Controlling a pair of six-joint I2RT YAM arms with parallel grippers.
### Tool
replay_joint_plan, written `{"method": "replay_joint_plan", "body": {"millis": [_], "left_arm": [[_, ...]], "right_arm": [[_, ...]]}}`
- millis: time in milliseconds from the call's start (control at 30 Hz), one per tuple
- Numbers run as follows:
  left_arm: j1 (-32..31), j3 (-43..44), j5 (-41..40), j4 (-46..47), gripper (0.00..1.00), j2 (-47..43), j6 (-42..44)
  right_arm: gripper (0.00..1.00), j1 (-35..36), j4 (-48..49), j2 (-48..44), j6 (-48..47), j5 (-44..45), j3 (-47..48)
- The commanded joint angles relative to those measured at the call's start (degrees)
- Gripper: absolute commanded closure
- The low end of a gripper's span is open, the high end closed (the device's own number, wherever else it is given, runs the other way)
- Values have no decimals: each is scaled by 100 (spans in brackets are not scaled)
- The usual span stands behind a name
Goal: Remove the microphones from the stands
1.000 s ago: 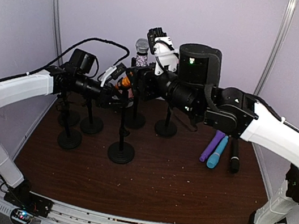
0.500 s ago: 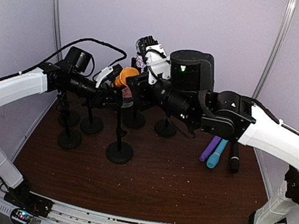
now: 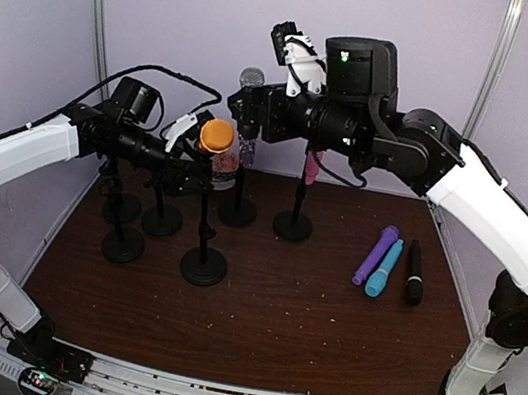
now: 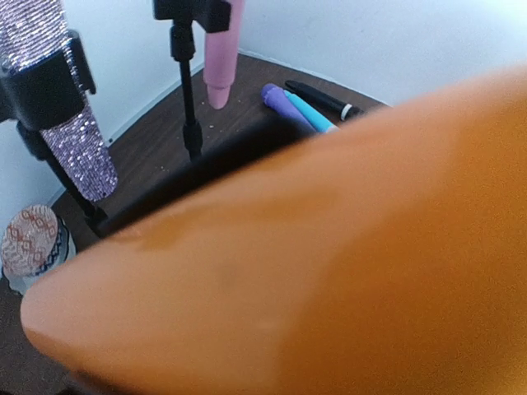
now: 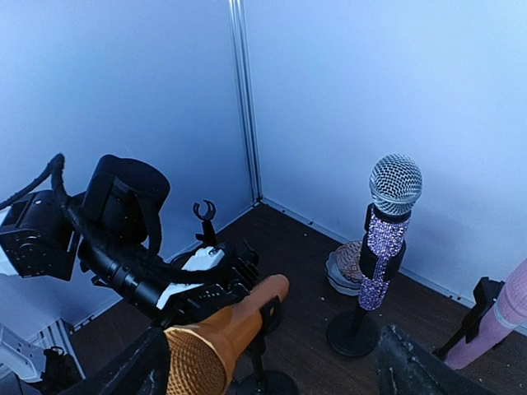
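Orange microphone in its stand clip, left gripper right beside it, right gripper slack above.

The orange microphone [image 3: 217,136] rests tilted in the clip of a black stand [image 3: 202,263] on the brown surface [image 3: 303,326]. The left gripper [image 3: 195,145] is pressed up against the microphone's left side. The orange body fills so much of the left wrist view that I cannot tell whether that gripper is clenched or released. The right gripper [image 3: 240,107] hangs higher and just to the right, with its fingers [image 5: 132,370] spread wide and nothing between them. From its wrist camera the microphone lies below, apart from both fingers. A glittery microphone [image 3: 251,79] and a pink microphone [image 3: 311,165] stand clipped behind. Purple [image 3: 374,255], blue [image 3: 384,268] and black [image 3: 414,273] microphones lie loose on the right.
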Motion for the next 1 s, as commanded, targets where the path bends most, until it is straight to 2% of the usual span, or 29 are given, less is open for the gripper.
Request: {"method": "replay_joint_plan", "body": {"millis": [0, 200, 333, 433, 533, 667, 767, 833, 967], "left_arm": [[41, -117, -250, 375, 3, -378, -466], [285, -383, -261, 280, 2, -652, -873], [436, -823, -101, 398, 3, -1192, -667], [461, -1049, -4, 527, 8, -1400, -638], [462, -1263, 90, 691, 15, -1409, -945], [462, -1592, 305, 1173, 24, -1451, -1430], [463, -1664, 423, 1484, 28, -1381, -1688], [469, -1672, 416, 1680, 33, -1285, -1891], [463, -1742, 449, 2105, 36, -1180, -2266]], "right_arm": [[13, -27, -839, 424, 150, -704, 509], [15, 6, -564, 498, 432, -1019, 590], [16, 113, -525, 591, 537, -638, 610], [15, 199, -444, 638, 602, -395, 551], [8, 341, -36, 476, 573, -120, 346], [8, 483, 140, 334, 474, 213, 457], [9, 593, 332, 261, 424, 240, 317], [11, 628, 197, 422, 423, 312, 434], [17, 668, -98, 786, 400, 524, 659]]}}
